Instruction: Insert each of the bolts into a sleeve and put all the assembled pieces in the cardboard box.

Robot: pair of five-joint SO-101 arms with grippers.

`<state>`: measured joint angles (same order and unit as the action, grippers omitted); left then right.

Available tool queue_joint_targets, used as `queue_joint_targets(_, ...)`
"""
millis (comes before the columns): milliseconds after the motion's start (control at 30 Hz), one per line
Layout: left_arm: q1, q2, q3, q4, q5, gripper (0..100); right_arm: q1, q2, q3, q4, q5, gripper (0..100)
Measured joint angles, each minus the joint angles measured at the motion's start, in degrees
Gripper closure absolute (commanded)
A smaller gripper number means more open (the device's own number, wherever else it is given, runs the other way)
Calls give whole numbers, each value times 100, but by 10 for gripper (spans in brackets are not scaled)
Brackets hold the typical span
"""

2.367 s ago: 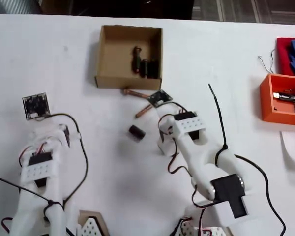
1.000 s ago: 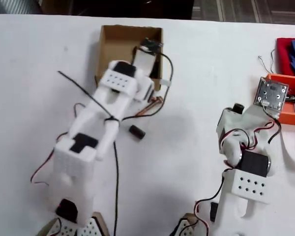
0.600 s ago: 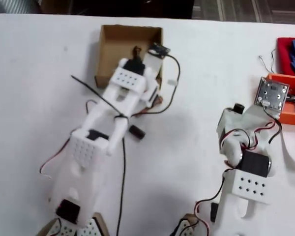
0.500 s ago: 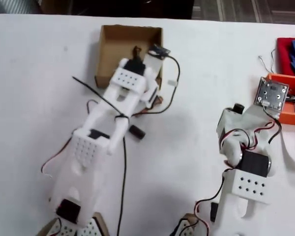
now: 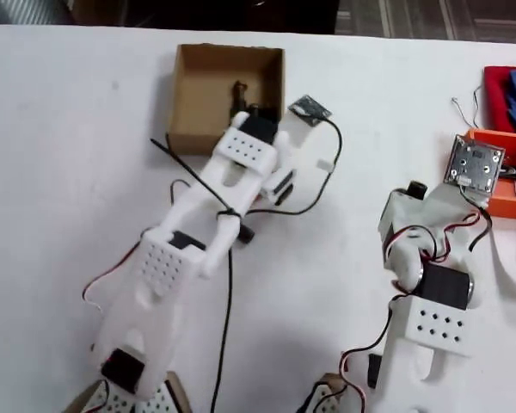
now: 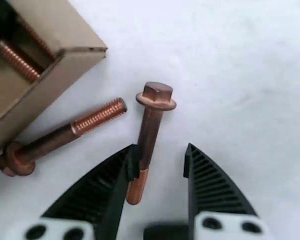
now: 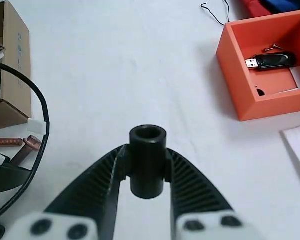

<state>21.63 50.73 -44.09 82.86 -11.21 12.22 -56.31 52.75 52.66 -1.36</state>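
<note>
Two copper bolts lie on the table by the cardboard box [image 5: 208,86] corner. My left gripper [image 6: 161,150] hangs open over them; one bolt [image 6: 149,130] rests against one finger, its tip between the jaws. The other bolt [image 6: 65,132] lies beside it, by the box wall [image 6: 45,70]. My right gripper [image 7: 146,155] is shut on a black sleeve [image 7: 147,165], held upright with its bore upward, off to the right [image 5: 415,191]. Another black sleeve [image 5: 244,233] lies half hidden beside the left arm. Dark assembled pieces [image 5: 239,89] lie in the box.
An orange tray [image 7: 270,70] holding a USB stick [image 7: 270,60] stands at the right edge, with red and blue cloth [image 5: 509,95] behind it. The left arm's black cable [image 7: 37,130] loops near the bolts. Open white table lies between the arms.
The left arm stretched out to the box, then swung right, bringing its gripper down by the box's near right corner. The right arm drew back to the right, then kept still.
</note>
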Motion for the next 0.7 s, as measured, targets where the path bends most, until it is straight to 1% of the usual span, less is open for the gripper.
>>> queue_joint_targets(333,-35,0,0,-35,0,828,0,0,0,0,0,979)
queue_joint_targets(400,-35,0,0,-35,-18,868,0,0,9,0,0,979)
queue_joint_targets(467,-35,0,0,-35,-35,959,0,-18,18,0,0,979)
queue_joint_targets(500,-35,0,0,-35,-53,985,0,-26,18,0,0,979)
queue_joint_targets(567,-35,0,0,-35,-53,953,0,-35,18,0,0,979)
queue_joint_targets(700,-26,-9,0,-26,-53,976,0,-35,18,0,0,979)
